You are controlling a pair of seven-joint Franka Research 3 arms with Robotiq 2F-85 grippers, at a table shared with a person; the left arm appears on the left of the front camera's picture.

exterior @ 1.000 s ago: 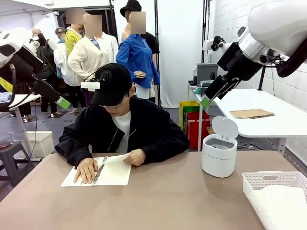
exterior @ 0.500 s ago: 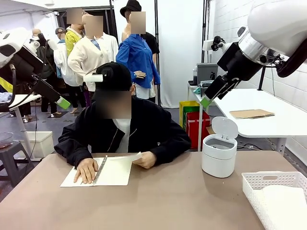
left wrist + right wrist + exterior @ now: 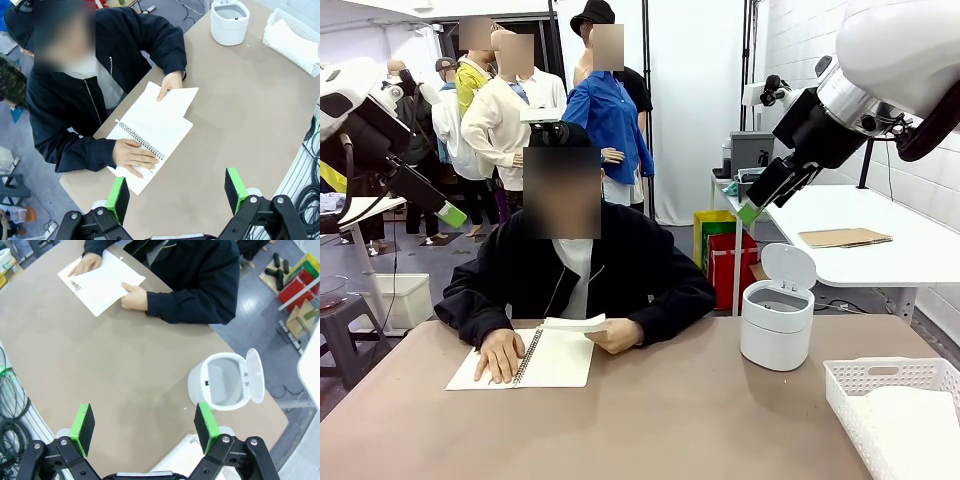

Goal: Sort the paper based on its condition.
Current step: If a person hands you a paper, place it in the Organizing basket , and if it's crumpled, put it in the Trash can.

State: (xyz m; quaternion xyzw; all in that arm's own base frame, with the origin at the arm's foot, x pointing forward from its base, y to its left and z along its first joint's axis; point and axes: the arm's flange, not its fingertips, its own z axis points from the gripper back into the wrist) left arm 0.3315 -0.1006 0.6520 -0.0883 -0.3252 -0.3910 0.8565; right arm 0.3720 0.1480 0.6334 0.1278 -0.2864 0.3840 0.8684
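Front view, and the action is all at the far edge of the desk (image 3: pixel 650 420), toward its left side. The person seated there has one sheet of paper (image 3: pixel 575 323) lifted just above the right-hand page of the open spiral notebook (image 3: pixel 535 362), pinched at its edge by one hand (image 3: pixel 617 335). The other hand (image 3: pixel 500 355) lies flat on the notebook's left page, pressing it to the desk.

Over on the right side, a white bin (image 3: pixel 778 320) stands near the far edge with its lid tipped up. At the near right corner sits a white basket (image 3: pixel 880 385) with something white lying inside.

Up above, both arms hang high over the desk, well apart from everything on it. Left wrist view: the left pincer (image 3: pixel 176 189) is spread wide, green pads far apart, nothing between them, the notebook and the sheet far below. Right wrist view: the right pincer (image 3: pixel 144 425) is likewise released and empty, looking down on bare desk with the open bin off to one side.
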